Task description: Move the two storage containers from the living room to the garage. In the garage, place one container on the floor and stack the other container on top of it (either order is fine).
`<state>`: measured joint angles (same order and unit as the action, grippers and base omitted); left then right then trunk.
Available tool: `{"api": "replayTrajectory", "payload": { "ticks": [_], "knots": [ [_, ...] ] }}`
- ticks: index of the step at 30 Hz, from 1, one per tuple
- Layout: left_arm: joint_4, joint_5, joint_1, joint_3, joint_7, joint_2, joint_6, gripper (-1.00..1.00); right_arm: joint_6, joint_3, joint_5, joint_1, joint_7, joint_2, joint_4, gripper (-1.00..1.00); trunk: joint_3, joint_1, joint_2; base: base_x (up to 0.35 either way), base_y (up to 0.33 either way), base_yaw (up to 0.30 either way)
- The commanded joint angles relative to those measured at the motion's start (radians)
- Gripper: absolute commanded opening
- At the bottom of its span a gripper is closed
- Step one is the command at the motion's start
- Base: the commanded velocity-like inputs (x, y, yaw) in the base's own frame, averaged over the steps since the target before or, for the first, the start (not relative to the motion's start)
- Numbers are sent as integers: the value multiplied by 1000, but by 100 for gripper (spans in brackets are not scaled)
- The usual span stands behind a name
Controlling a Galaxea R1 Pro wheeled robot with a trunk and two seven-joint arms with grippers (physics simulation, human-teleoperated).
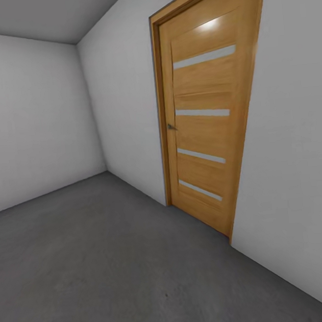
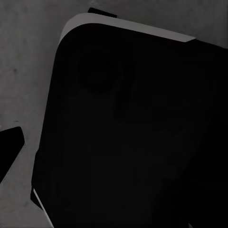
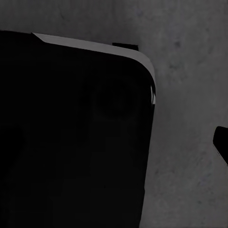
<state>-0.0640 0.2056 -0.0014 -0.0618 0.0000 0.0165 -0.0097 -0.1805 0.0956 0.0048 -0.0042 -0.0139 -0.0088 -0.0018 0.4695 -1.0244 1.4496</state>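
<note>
Grippers are hard to read at this moment: in the left wrist view a dark sliver at the left edge, a little below mid-height, may be a fingertip, and in the right wrist view a similar dark tip pokes in at the right edge, but neither picture lets me tell whether the jaws are spread, clenched or holding anything. Most of both wrist views is taken up by a broad black panel with a rounded corner and a pale rim [image 2: 128, 28], probably part of the robot's own base, with grey concrete floor [image 3: 190, 142] behind it. I judge the arms hang low and tucked, pointed down beside the body, a sensible posture for driving.

From the head view I stand in a bare room. Dark grey concrete floor [image 1: 116, 263] fills the lower half of the frame, and plain white walls [image 1: 33, 114] meet in a corner at the upper left. Right of centre a wooden door [image 1: 204, 122] with four pale horizontal strips sits shut in its frame, its small metal handle [image 1: 171, 127] at mid-height on the door's left edge. The floor and walls match the garage.

Neither storage container is anywhere in these pictures, so where they stand I cannot say. I judge the robot is in transit, the stacking not yet done as far as this corner shows.
</note>
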Motion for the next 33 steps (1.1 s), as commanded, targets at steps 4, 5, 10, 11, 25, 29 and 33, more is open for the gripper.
{"api": "replayTrajectory", "payload": {
  "ticks": [4,5,10,11,25,29,33],
  "knots": [
    [0,2,0,-6,0,0,0,100,-2,7,-1,0,-1,2,1,100,1,-1,0,322,115,-41],
    [0,2,0,-6,0,0,0,100,-1,6,-1,0,-1,4,1,100,1,-1,0,322,115,-217],
    [0,3,0,-6,0,0,-1,100,-1,6,-2,0,-1,4,1,100,1,-1,0,322,115,-248],
    [0,2,0,-6,0,0,-1,100,-2,6,-2,0,-1,4,1,100,1,-1,0,322,115,-267],
    [0,3,0,-6,0,0,-1,100,-3,5,0,0,-1,4,1,100,1,-1,0,322,115,-278],
    [0,3,0,-6,0,0,-1,100,-3,6,0,0,-1,4,1,100,1,-1,0,322,115,-150],
    [0,3,0,-6,0,0,-1,100,-2,7,0,0,-1,3,0,100,1,-1,0,322,115,-37]
  ]
}}
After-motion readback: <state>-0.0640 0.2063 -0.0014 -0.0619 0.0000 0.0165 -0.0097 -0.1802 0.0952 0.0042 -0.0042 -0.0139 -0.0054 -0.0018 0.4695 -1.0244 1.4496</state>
